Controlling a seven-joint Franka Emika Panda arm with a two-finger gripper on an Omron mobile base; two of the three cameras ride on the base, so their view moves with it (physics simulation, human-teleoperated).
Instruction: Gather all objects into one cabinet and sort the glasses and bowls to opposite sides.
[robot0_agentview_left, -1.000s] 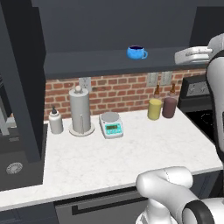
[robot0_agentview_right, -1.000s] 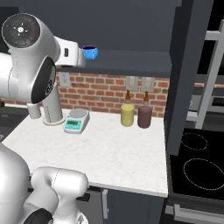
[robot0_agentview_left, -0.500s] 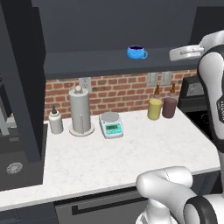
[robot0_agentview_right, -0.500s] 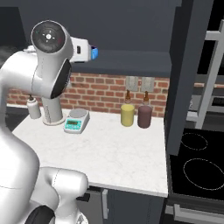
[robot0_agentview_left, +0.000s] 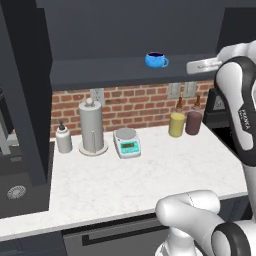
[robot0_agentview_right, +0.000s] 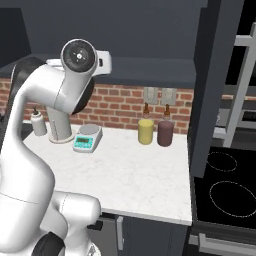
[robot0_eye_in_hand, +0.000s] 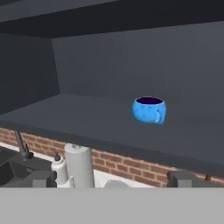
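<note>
While the gripper (robot0_eye_in_hand: 112, 180) points into the open cabinet (robot0_eye_in_hand: 87, 57) with its two tips spread wide and nothing between them, the small blue mug (robot0_eye_in_hand: 149, 109) sits alone on the dark shelf (robot0_eye_in_hand: 65, 118), well apart from the walls. Below, the white counter (robot0_agentview_left: 150, 175) carries a paper-towel holder (robot0_agentview_left: 92, 127), scale (robot0_agentview_left: 127, 142), yellow canister (robot0_agentview_left: 176, 124) and brown canister (robot0_agentview_left: 193, 122). In the right base view the arm hides the mug.

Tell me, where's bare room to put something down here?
The cabinet shelf is bare on both sides of the blue mug. The counter's front is free; its back row, from paper-towel holder and scale to canisters, is crowded.
</note>
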